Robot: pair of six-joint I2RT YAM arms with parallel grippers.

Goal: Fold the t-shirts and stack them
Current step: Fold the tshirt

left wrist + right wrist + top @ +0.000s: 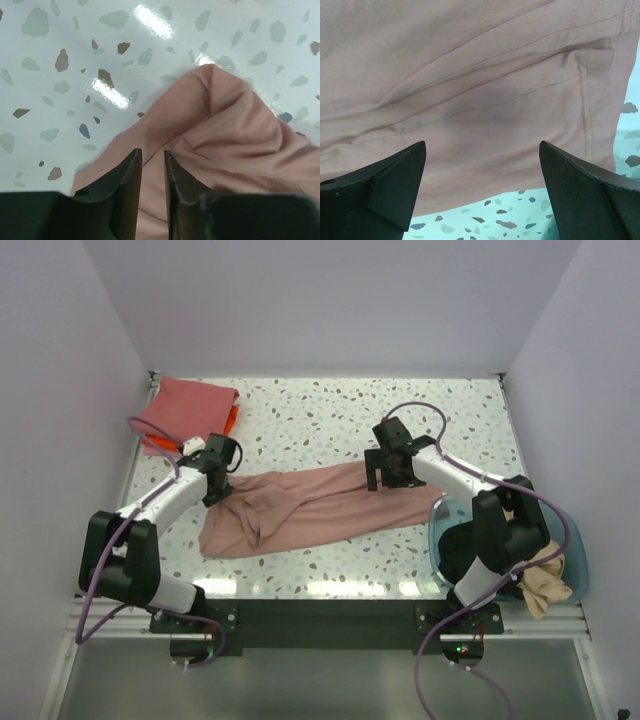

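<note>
Behind the left pincer (152,156), a coral red t-shirt (185,405) lies folded on the worktop (330,410). This pincer is almost closed over the left end of the dusty pink t-shirt (310,510); cloth shows in the narrow gap, but I cannot tell if it is gripped. This shirt reaches to the right pincer (385,480), which stands wide open above it and holds nothing.

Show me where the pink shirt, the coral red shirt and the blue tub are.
pink shirt (320,505), top view, middle of the spread cloth.
coral red shirt (185,408), top view, top of the folded pile.
blue tub (582,570), top view, its right rim.
</note>
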